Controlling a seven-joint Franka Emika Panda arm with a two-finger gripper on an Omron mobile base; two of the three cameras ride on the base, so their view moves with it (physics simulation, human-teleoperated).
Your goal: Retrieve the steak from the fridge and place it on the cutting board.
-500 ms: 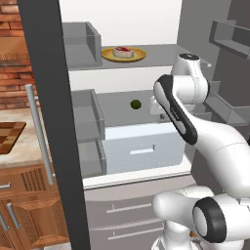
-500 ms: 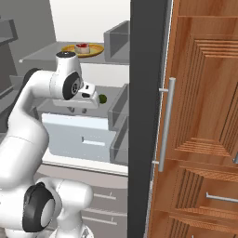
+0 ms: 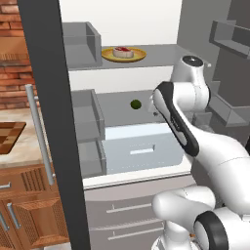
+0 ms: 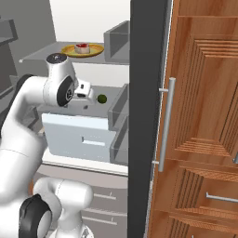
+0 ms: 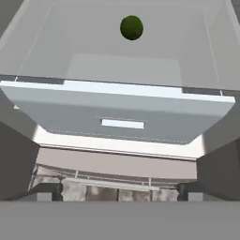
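The fridge stands open, its dark door swung to the left. The steak lies on a round yellow plate on the top shelf, and it shows again as the steak from the right. My gripper hangs one shelf lower, in front of the middle shelf and above the white drawer. Its fingertips sit wide apart at the hand view's bottom, so it is open and empty. The cutting board lies on the counter left of the door.
A small dark green fruit rests on the middle shelf just beyond my hand. Grey door bins stick out on the left. A wooden cabinet with a bar handle stands to the right of the fridge.
The wrist has shifted only slightly. The steak, plate and fruit have stayed where they were.
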